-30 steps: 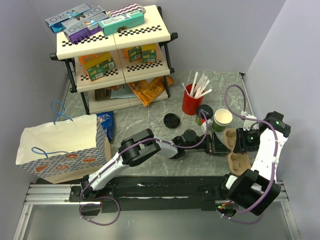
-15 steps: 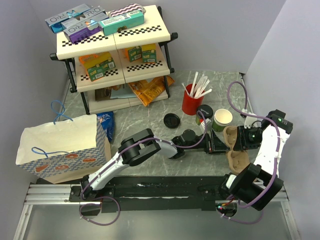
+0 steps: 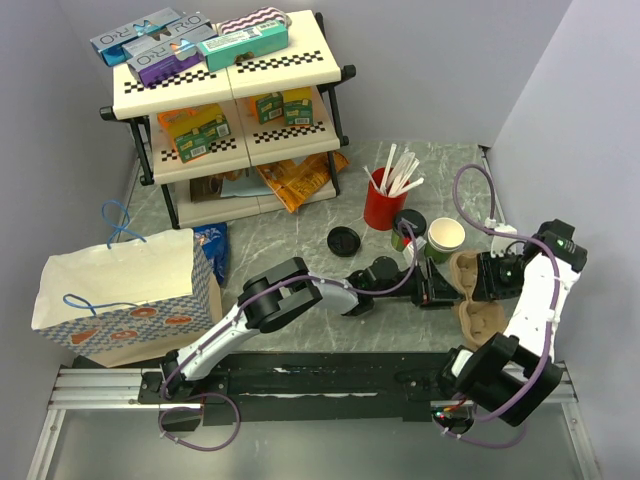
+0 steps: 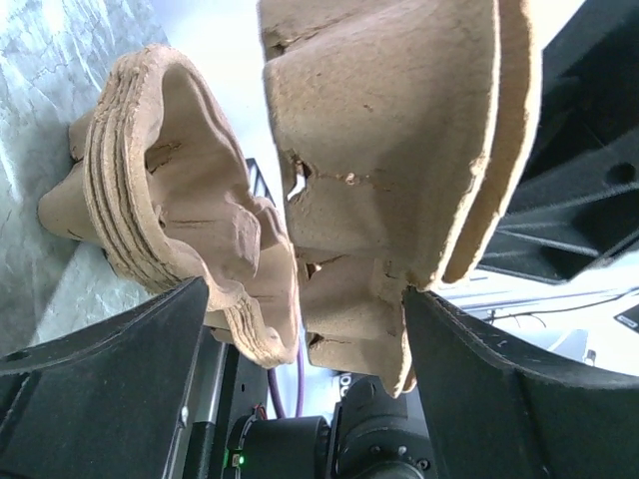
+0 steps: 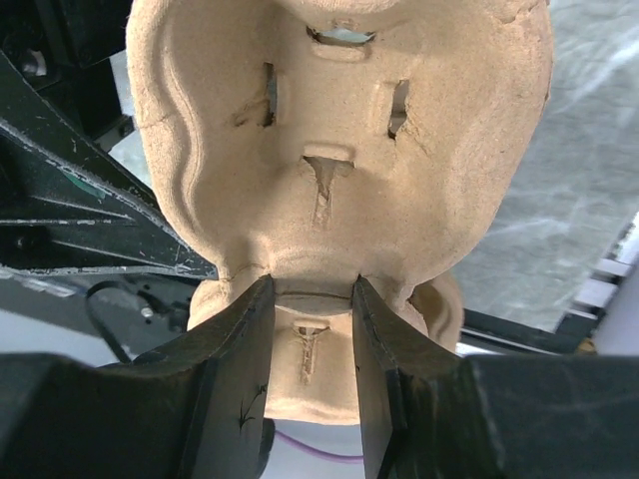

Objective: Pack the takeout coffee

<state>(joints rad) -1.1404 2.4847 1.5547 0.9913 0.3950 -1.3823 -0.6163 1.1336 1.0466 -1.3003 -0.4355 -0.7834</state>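
Observation:
A green cup [image 3: 445, 240], cream inside and open, stands by a second green cup [image 3: 408, 226] with a dark top. A loose black lid [image 3: 344, 240] lies on the table to their left. My right gripper [image 3: 480, 275] [image 5: 312, 289] is shut on the middle rib of a brown cardboard cup carrier [image 3: 463, 272] [image 5: 339, 130], held tilted up off a stack of carriers [image 3: 478, 320]. My left gripper [image 3: 438, 290] [image 4: 300, 299] is open, with its jaws wide around the lifted carrier [image 4: 399, 130] and the stack's edge [image 4: 170, 170].
A red cup of white sticks [image 3: 383, 205] stands behind the green cups. A paper bag with blue handles [image 3: 125, 295] stands open at the left. A shelf rack [image 3: 230, 110] with boxes and snacks fills the back. A blue packet [image 3: 212, 245] lies by the bag.
My right wrist has shifted slightly right and the held carrier has tilted a little more. The left arm has barely moved.

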